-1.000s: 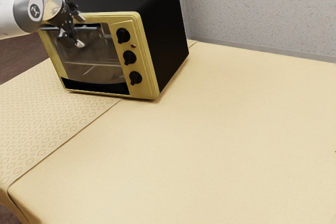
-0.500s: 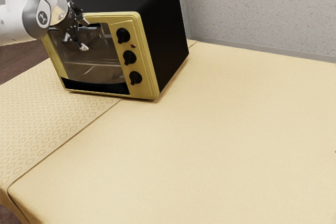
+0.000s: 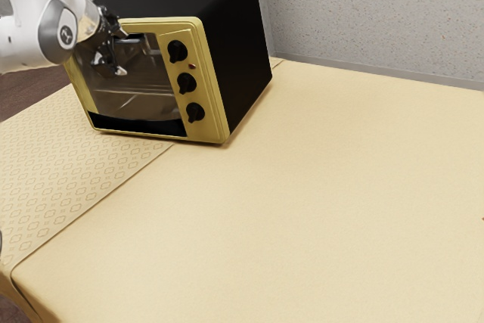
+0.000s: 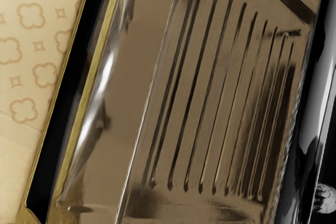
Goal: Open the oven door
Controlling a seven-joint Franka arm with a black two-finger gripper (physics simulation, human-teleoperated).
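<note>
oven-door glass (image 4: 139, 56) | dark parallel lines (image 4: 195, 82) behind | gold trim (image 4: 86, 98) | patterned cloth (image 4: 31, 35)

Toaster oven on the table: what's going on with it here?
A robot arm reaches in from the exterior view's left, its pincer open at the upper part of the oven door, close to the handle. The task is to open that door, but it still looks shut on the toaster oven. Whether the pincer touches the handle is hard to tell, and nothing is clearly gripped.
</note>
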